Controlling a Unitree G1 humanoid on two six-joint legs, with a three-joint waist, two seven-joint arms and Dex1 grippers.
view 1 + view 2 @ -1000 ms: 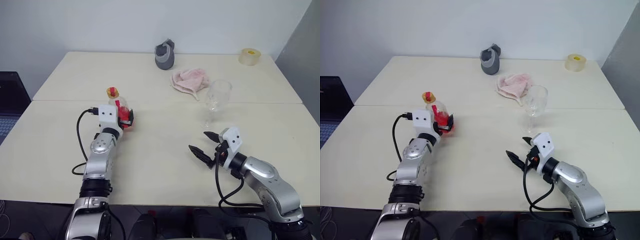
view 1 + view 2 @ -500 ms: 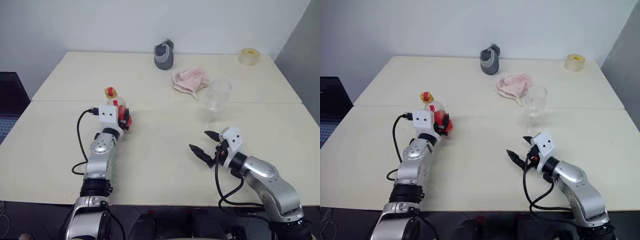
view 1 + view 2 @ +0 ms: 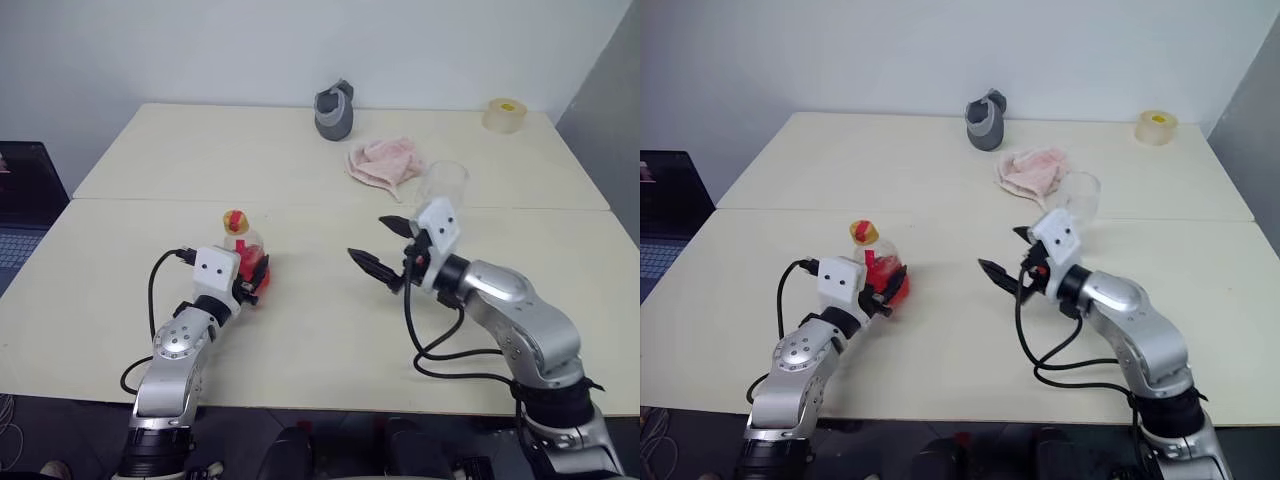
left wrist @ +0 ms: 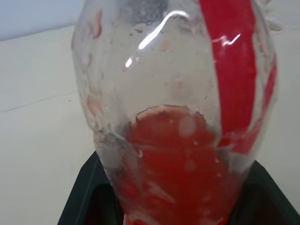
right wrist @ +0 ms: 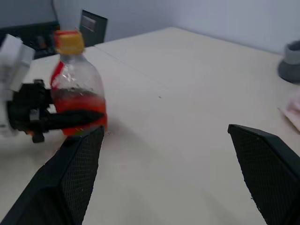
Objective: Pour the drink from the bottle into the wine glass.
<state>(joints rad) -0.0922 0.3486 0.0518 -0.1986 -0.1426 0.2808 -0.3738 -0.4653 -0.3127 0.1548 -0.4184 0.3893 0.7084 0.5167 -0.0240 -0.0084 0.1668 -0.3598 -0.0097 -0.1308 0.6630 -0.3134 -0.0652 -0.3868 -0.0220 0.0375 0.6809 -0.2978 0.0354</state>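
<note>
Room, as I see it from my head:
- Table (image 3: pixel 300 340): pale cream top, matte, made of two slabs butted together; the seam (image 3: pixel 150 201) runs straight across from side to side
- Back wall (image 3: pixel 200 50): plain white, bare, meeting the table's far edge
- Grey panel (image 3: pixel 610 70): darker than the wall, standing at the far corner on my right
- Laptop (image 3: pixel 25 215): dark, open, off the table's edge on my left, lower than the top
- Floor (image 3: pixel 670 420): dark, seen past the near edge on my left
- Light: even and soft, with faint shadows on the top
</note>
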